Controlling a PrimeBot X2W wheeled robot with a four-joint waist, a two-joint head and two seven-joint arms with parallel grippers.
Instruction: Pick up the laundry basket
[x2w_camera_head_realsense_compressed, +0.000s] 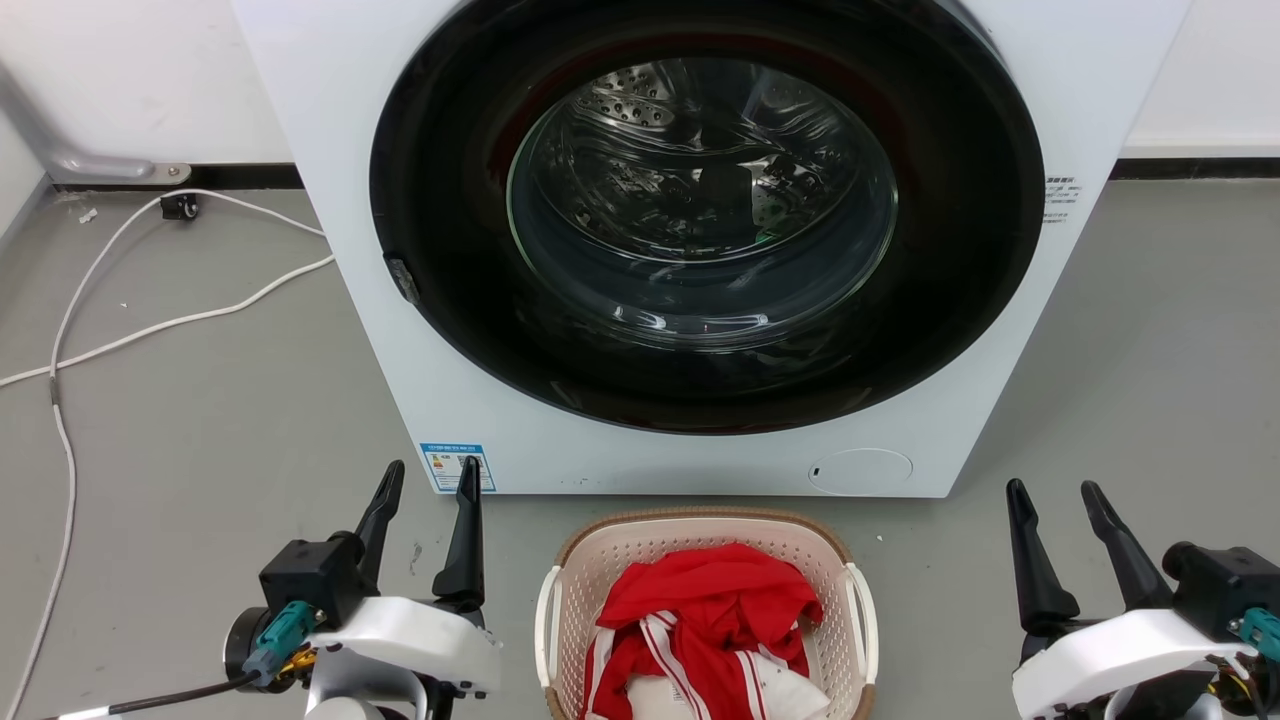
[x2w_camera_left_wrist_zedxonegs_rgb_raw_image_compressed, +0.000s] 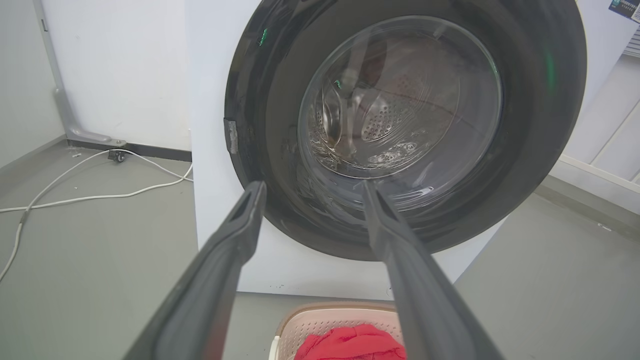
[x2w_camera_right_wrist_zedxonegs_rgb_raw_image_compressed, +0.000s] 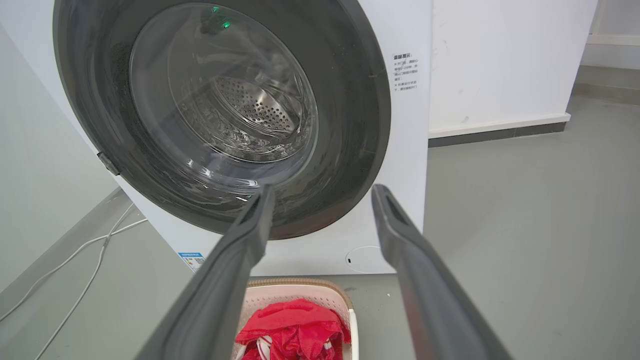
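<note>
Left fingers (x2w_camera_head_realsense_compressed: 468, 490) and right fingers (x2w_camera_head_realsense_compressed: 1022, 520) gape empty, flanking the laundry basket (x2w_camera_head_realsense_compressed: 700, 518); washer (x2w_camera_head_realsense_compressed: 330, 150) with blue label (x2w_camera_head_realsense_compressed: 457, 467) illegible.

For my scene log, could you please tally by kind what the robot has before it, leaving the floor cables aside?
Washing machine: 1
Laundry basket: 1
Heap of red and white clothes in it: 1
Robot hands: 2 (left hand, right hand, both open)
Total: 5
</note>
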